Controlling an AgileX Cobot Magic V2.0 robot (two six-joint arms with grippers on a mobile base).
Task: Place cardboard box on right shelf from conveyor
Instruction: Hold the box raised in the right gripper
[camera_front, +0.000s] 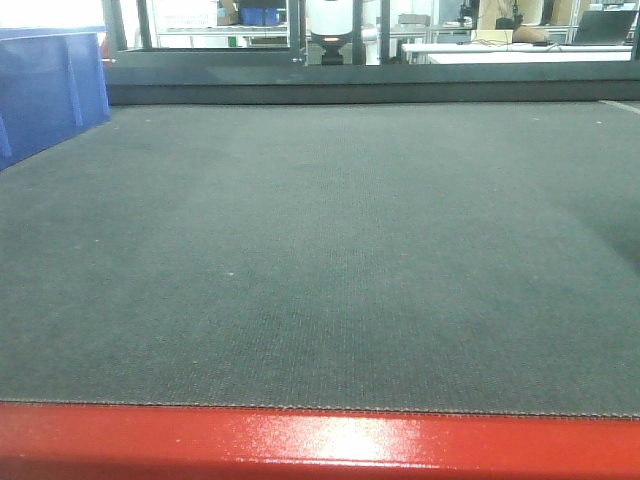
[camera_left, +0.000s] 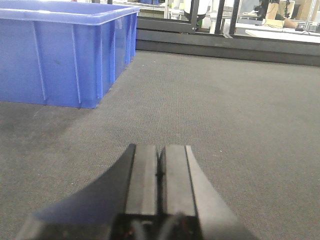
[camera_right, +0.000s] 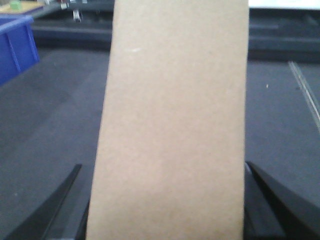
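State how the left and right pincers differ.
The black left pincer is shut and empty; the black right pincer holds the plain tan flat cardboard box. The left fingers touch; the right fingers flank the box. Both are over the dark grey conveyor belt.

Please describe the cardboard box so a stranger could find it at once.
Start from the wide dark grey conveyor. Over it, the right end effector grips the cardboard box between its fingers. It is plain tan and unmarked, unlike the blue plastic bin at far left.
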